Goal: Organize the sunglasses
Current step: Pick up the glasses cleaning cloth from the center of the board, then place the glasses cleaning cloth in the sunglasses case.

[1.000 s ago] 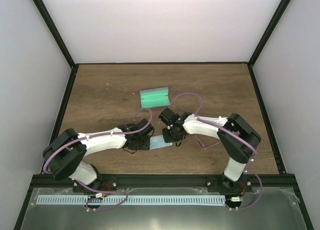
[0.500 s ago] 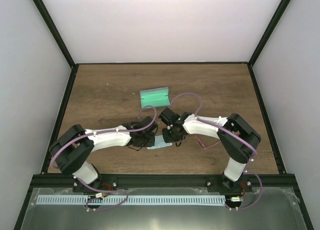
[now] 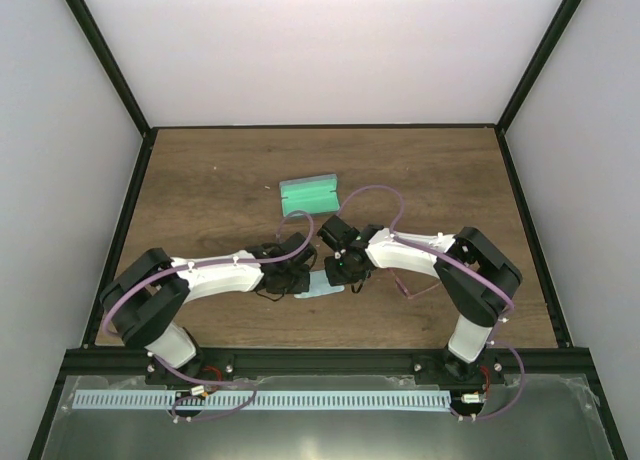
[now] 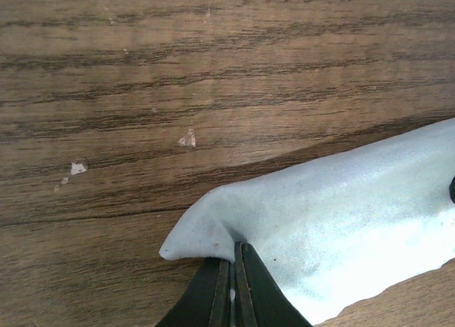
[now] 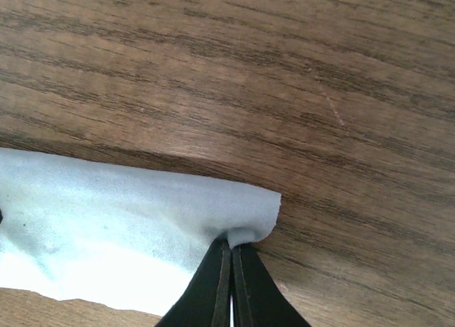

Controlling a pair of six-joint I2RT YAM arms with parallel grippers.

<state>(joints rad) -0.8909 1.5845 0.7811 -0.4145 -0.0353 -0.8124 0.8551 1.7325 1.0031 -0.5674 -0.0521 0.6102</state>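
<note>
Since a second ago the white left arm (image 3: 215, 275) has swung to the right across the brown wood-grain table (image 3: 450, 180), closing in on the small light-blue cloth (image 3: 322, 286); over the last half second almost nothing has shifted. It reaches in from the left, while the white right arm (image 3: 420, 255) reaches in from the right, so the two wrists meet near the middle of the table's near half. Farther back, well apart from both arms, the grey-blue oblong case (image 3: 310, 194) lies open with its green inside showing. The cloth lies on the wood between the two wrists, stretched from one to the other. The thin pink-purple translucent sunglasses (image 3: 408, 290) lie on the table just on the near side of the right arm's forearm, partly hidden under it, well apart from the case and touched by neither gripper; their outline is hard to trace beside the purple cable. The left gripper (image 4: 233, 247) has its jaws pressed together on one corner of the cloth, which puckers into a small fold at the fingertips. The right gripper (image 5: 231, 245) pinches the opposite corner in the same way, jaws closed tight on the fabric.
</note>
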